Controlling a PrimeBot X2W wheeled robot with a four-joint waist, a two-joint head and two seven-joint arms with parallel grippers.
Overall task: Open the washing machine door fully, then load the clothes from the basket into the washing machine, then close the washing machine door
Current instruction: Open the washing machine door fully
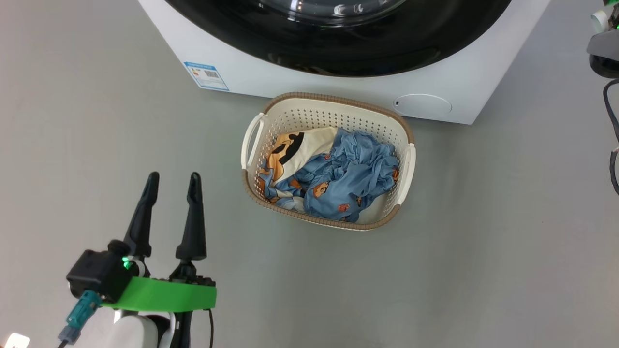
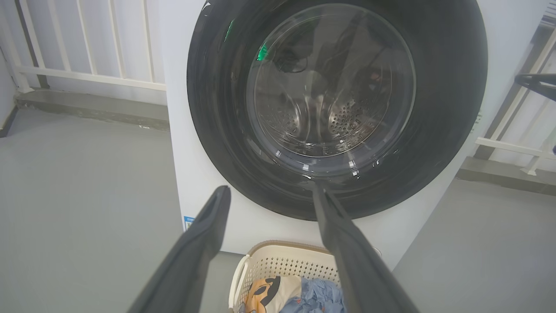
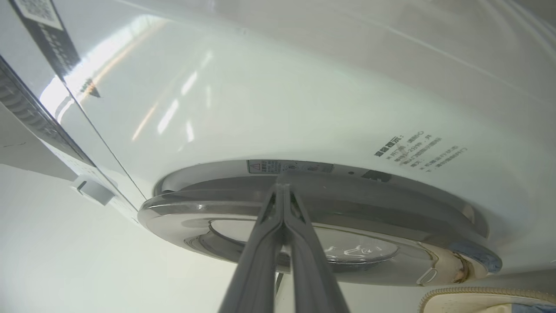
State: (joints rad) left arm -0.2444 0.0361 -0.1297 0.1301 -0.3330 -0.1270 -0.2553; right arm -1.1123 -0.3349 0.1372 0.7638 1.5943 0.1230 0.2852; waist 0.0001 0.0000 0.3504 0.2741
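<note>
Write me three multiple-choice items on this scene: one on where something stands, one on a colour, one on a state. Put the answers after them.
1. Where does the basket stand?
A. On the floor, just in front of the washing machine.
B. On top of the machine.
C. Inside the drum.

2. What colour is the basket's rim?
A. Green.
B. Brown.
C. Black.

3. How is the left gripper?
A. Shut on a basket handle.
B. Shut, with nothing in it.
C. Open, with nothing in it.

Answers:
1 A: the head view shows it on the floor by the machine's white front.
2 B: a brown band runs round its top edge.
3 C: its two fingers stand apart with nothing between them.
</note>
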